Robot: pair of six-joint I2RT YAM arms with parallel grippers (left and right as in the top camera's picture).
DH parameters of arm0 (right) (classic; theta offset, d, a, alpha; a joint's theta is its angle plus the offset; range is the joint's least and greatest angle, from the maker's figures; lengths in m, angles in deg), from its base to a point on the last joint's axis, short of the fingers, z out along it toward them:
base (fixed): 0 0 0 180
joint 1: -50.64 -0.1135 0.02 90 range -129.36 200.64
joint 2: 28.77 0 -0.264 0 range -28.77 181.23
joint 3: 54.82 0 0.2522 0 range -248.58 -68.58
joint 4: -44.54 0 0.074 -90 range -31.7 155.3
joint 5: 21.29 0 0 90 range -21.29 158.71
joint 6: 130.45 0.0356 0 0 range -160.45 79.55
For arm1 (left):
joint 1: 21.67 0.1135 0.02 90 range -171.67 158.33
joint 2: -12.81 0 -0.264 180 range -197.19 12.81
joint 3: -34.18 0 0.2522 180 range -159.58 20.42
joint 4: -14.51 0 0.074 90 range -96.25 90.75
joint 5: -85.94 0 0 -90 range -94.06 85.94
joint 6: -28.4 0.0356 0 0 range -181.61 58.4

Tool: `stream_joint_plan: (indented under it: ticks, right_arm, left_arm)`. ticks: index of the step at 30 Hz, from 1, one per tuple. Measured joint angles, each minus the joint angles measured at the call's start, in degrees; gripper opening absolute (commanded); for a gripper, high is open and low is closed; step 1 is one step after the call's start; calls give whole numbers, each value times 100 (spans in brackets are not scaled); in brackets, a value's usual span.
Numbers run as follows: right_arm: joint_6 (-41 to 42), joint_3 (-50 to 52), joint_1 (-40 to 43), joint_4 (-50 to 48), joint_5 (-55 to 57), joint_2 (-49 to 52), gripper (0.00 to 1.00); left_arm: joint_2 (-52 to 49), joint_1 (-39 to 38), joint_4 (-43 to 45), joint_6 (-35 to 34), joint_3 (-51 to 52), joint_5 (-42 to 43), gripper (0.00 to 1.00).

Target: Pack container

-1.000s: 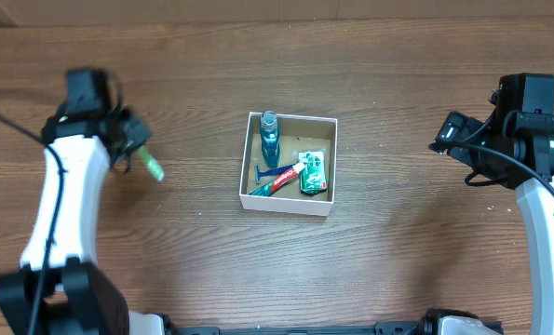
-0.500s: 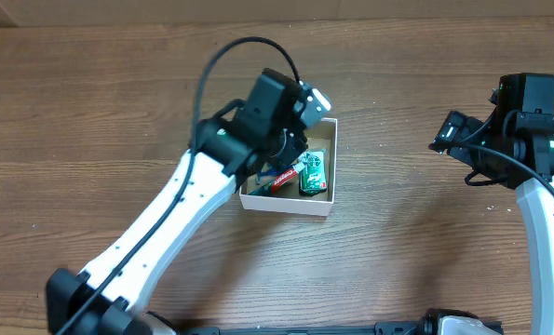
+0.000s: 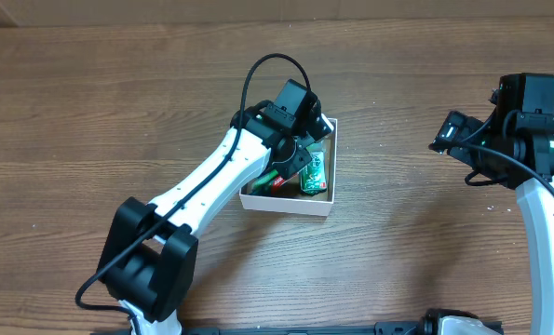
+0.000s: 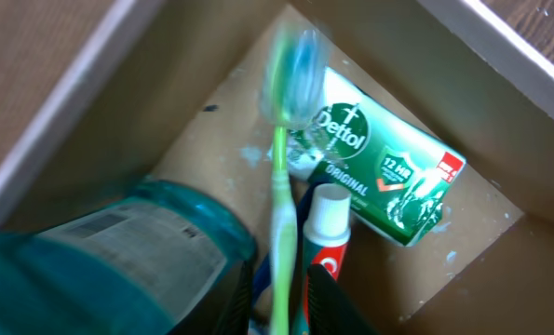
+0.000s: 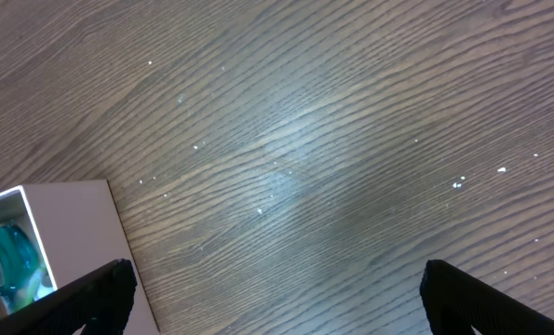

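Observation:
The container [image 3: 287,206] is a small white-walled box with a brown inside, at the table's middle. It holds a teal bottle [image 4: 100,261], a green soap pack [image 4: 388,167] and a toothpaste tube [image 4: 331,223]. My left gripper [image 3: 290,156] reaches down into the box. In the left wrist view the left gripper [image 4: 281,314] is letting go of a green toothbrush [image 4: 279,186], which points over the soap pack, its head blurred. My right gripper [image 3: 444,140] is open and empty above bare table to the right of the box. It also shows in the right wrist view [image 5: 277,288].
The box's white wall [image 5: 67,233] shows at the lower left of the right wrist view, with the teal bottle inside. The left arm lies across the table from the front left to the box. Wooden table surrounds the box.
My left arm has swung from the far left of the table to the box with the green toothbrush, then lowered it inside. The right arm has not moved.

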Motion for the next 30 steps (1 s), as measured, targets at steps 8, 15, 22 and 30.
stream_joint_plan:
  ticks: [8,15,22,30]
  right_arm:
    - [-2,0,0,7,0,0,100]
    - [-2,0,0,-4,0,0,100]
    - [-273,2,-26,-199,-146,0,100]
    - [-776,4,-1176,-1202,-24,79,100]
  left_arm:
    - [-109,0,-7,0,0,109,50]
    - [459,0,-476,-109,-341,63,52]
    - [2168,127,-610,-708,-671,-909,81]
    - [2498,2232,-1058,-2667,-678,-1456,100]
